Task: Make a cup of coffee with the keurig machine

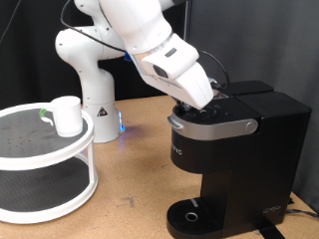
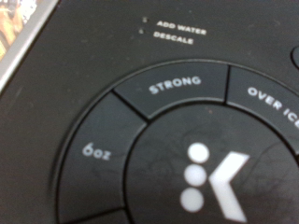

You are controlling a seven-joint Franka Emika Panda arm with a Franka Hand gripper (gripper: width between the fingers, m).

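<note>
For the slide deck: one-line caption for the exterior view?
White robot arm's gripper on black boxy pod coffee maker's lid; white mug on round tiered stand.

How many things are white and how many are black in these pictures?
White: 3 - the mug, the round two-level stand it sits on, the robot arm.
Black: 1 - the keurig machine.
Total: 4.
The gripper is hidden against the machine's top; the wrist view shows only the buttons.

The exterior view was evenly lit and fairly sharp, the white glossy robot arm (image 1: pixel 150 35) nearly overexposed; the large black boxy pod coffee maker (image 1: pixel 234 149) lost detail in shadow; the wrist view was dim, its white button lettering (image 2: pixel 175 86) softly blurred.
</note>
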